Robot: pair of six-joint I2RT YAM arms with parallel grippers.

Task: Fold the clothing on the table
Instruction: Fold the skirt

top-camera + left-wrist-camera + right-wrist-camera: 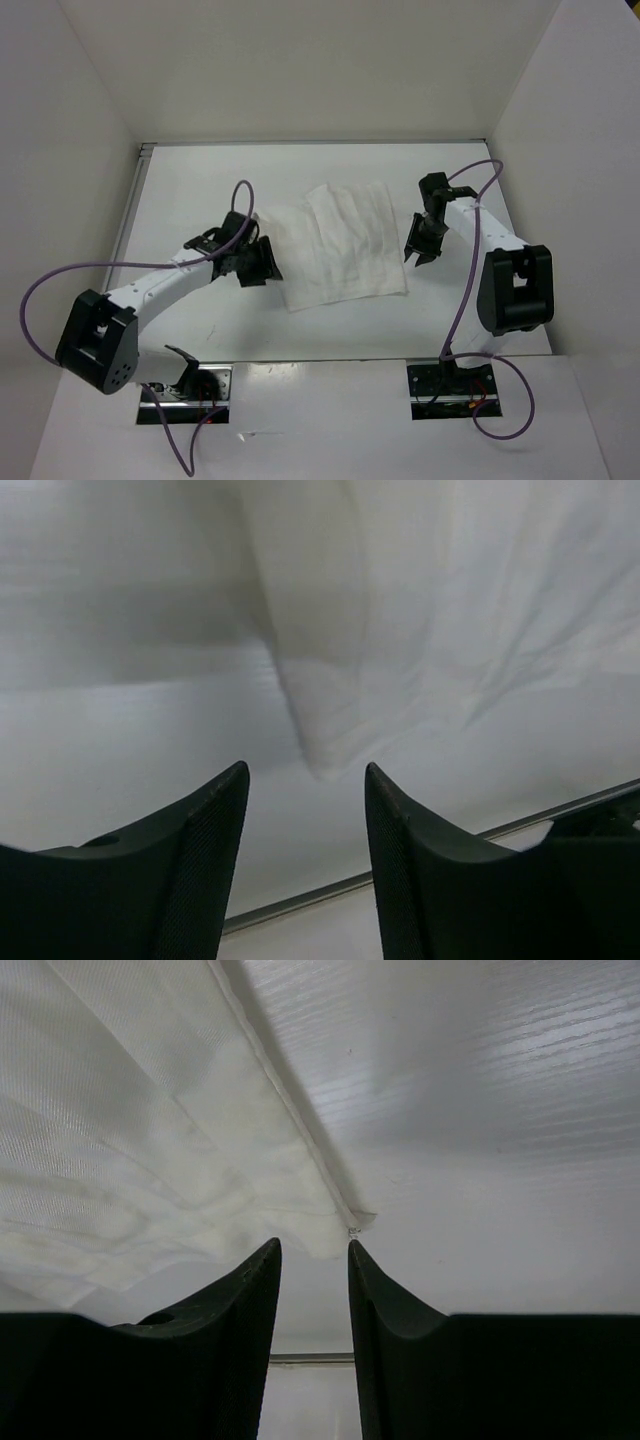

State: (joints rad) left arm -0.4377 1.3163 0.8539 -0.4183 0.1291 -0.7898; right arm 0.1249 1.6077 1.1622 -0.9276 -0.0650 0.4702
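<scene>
The clothing (340, 245) lies wrinkled and partly folded in the middle of the table (200, 190). My left gripper (264, 262) sits at its left edge, low over the tabletop. In the left wrist view the fingers (210, 860) stand open around bare table, and a corner of the clothing (320, 750) ends just beyond the tips. My right gripper (418, 256) is at the cloth's right edge. Its jaws are open with nothing between them, and the hemmed corner of the clothing (335, 1230) lies right at the fingertips (262, 1260).
White walls (300, 70) enclose the table on three sides, with a thin metal rim (300, 143) along the far edge. Purple cables (40, 290) loop off both arms. The arm bases (185, 390) are bolted at the near edge.
</scene>
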